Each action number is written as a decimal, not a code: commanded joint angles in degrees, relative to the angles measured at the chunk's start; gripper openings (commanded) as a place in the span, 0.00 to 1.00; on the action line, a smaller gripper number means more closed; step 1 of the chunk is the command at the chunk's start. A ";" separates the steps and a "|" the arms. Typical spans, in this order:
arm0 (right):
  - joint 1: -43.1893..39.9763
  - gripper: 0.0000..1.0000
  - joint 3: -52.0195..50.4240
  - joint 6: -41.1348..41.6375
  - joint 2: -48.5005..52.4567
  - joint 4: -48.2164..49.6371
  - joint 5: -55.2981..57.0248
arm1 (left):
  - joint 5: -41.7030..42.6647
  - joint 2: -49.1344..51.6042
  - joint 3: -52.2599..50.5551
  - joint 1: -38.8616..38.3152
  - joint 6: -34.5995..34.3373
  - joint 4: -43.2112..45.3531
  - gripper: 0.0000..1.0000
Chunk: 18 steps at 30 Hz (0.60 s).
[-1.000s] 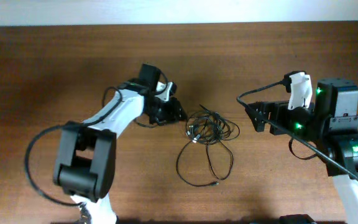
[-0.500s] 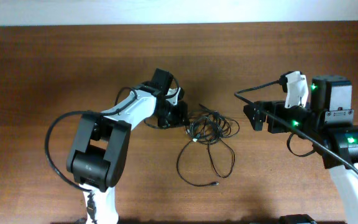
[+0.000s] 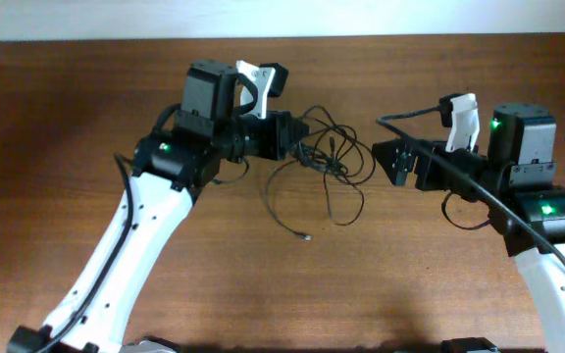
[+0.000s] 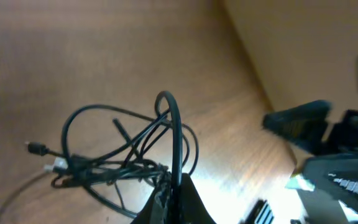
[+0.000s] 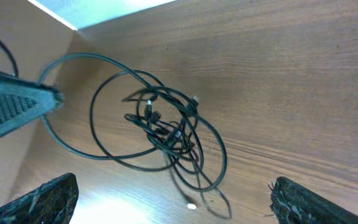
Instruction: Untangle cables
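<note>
The cables (image 3: 330, 157) are a tangle of thin black cords. My left gripper (image 3: 295, 137) is shut on one loop of them and holds the bundle up, with loose strands trailing down to a silvery plug end (image 3: 307, 236). In the left wrist view the pinched cord rises as a loop (image 4: 168, 106) from my shut gripper (image 4: 176, 190), and the knot (image 4: 104, 167) hangs to the left. My right gripper (image 3: 392, 163) is wide open and empty, just right of the tangle. In the right wrist view (image 5: 171, 186) the tangle (image 5: 166, 132) hangs ahead between its fingers (image 5: 42, 200).
The brown wooden table (image 3: 86, 98) has a pale wall edge along the back (image 3: 282, 20). The thick robot wiring (image 3: 410, 137) arcs above my right arm. The left gripper's tip (image 5: 17, 106) shows at the left of the right wrist view.
My left arm has risen and swung toward the back, lifting the tangle off the table so that strands hang free. The right gripper has edged slightly left, still open.
</note>
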 commanded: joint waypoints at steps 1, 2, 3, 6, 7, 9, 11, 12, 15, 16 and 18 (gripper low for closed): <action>0.26 0.93 0.98 4.07 0.04 0.55 -1.14 | 1.44 -3.65 2.01 0.04 -0.07 3.50 0.00; 0.26 0.89 0.98 4.07 0.04 0.68 -1.11 | 1.44 -3.85 2.01 0.04 -1.27 4.09 0.00; 0.26 0.85 0.98 4.85 0.07 0.70 -0.79 | 1.49 -3.85 2.01 0.04 -2.80 4.37 0.00; 0.28 0.63 0.96 5.31 2.62 0.94 -0.02 | 1.51 -3.85 2.01 0.04 -6.08 4.39 0.00; 0.39 0.58 0.96 5.29 3.89 1.31 -0.17 | 1.51 -3.85 2.01 0.04 -7.13 4.39 0.00; 1.53 0.47 0.98 5.29 6.47 2.19 -0.24 | 1.44 -3.82 2.01 0.04 -8.85 4.55 0.00; 3.54 0.45 0.96 5.29 9.09 4.02 -0.24 | 1.44 -3.82 2.01 0.04 -10.32 4.81 0.00; 5.05 0.45 0.98 5.29 10.78 6.23 -0.24 | 1.44 -3.82 2.01 0.04 -10.32 4.85 0.00; 7.23 0.44 0.98 5.31 13.03 10.47 -0.22 | 1.46 -3.82 2.01 0.04 -10.32 4.76 0.00; 7.78 0.44 0.96 5.31 13.84 11.43 -0.02 | 1.46 -3.82 2.01 0.04 -10.32 4.79 0.00; 8.35 0.44 0.96 5.29 15.26 11.91 0.00 | 1.46 -3.82 2.01 0.04 -10.32 4.79 0.00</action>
